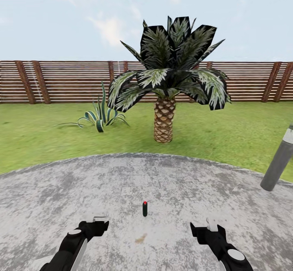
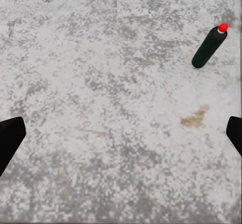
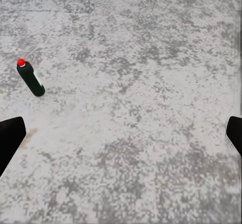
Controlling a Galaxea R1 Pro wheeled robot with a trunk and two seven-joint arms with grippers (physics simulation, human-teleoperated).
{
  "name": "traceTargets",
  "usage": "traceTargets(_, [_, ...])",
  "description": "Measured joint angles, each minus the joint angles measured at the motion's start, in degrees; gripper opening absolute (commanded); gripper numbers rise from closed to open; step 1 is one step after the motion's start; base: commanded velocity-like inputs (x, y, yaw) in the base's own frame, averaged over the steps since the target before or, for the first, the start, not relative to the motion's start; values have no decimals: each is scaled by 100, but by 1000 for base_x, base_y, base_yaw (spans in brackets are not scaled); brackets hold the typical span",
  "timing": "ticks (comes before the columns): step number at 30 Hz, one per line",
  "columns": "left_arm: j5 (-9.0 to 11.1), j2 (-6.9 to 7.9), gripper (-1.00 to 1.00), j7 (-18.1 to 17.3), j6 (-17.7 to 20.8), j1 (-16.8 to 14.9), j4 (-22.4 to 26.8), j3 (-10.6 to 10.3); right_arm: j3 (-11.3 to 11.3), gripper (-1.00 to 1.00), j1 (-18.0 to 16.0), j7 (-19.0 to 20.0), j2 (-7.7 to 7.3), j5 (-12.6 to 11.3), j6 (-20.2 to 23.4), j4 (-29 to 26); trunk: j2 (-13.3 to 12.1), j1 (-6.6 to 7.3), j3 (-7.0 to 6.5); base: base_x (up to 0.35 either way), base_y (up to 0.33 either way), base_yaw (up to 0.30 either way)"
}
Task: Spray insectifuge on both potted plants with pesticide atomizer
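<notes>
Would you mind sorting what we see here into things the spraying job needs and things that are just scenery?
Needed for the job:
- spray bottle, upright on the stone patio
- left gripper and right gripper, both open

Just scenery:
- palm
- striped spiky plant
- wooden fence
- grey post
- lawn

dark red-capped pesticide atomizer, upright, stone slab

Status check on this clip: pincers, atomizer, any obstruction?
Left pincer and right pincer open, empty. Pesticide atomizer upright on stone slab, between both. Nothing blocking it.
</notes>
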State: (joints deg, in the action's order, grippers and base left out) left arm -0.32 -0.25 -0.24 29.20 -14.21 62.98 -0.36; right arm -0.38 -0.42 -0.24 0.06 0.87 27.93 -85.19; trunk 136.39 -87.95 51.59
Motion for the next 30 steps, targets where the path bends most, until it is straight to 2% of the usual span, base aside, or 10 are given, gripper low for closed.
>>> traceTargets(9, [-1, 7, 100, 0, 1, 1, 2, 6, -1, 100, -1, 0, -6, -2, 0, 1, 0, 0, 27, 0, -286, 233])
traceTargets(16, [1, 10, 100, 0, 4, 1, 6, 12, -1, 100, -1, 0, -7, 0, -3, 3, 0, 0, 52, 0, -34, 255])
traceTargets(25, [0, 8, 100, 0, 3, -1, 5, 10, -6, 100, 0, 0, -12, -1, -3, 0, 0, 0, 58, 6, -3, 17])
traceTargets(30, [0, 8, 100, 0, 1, -1, 3, 9, -6, 100, 0, 0, -7, -3, -1, -3, 0, 2, 58, 136, -146, 18])
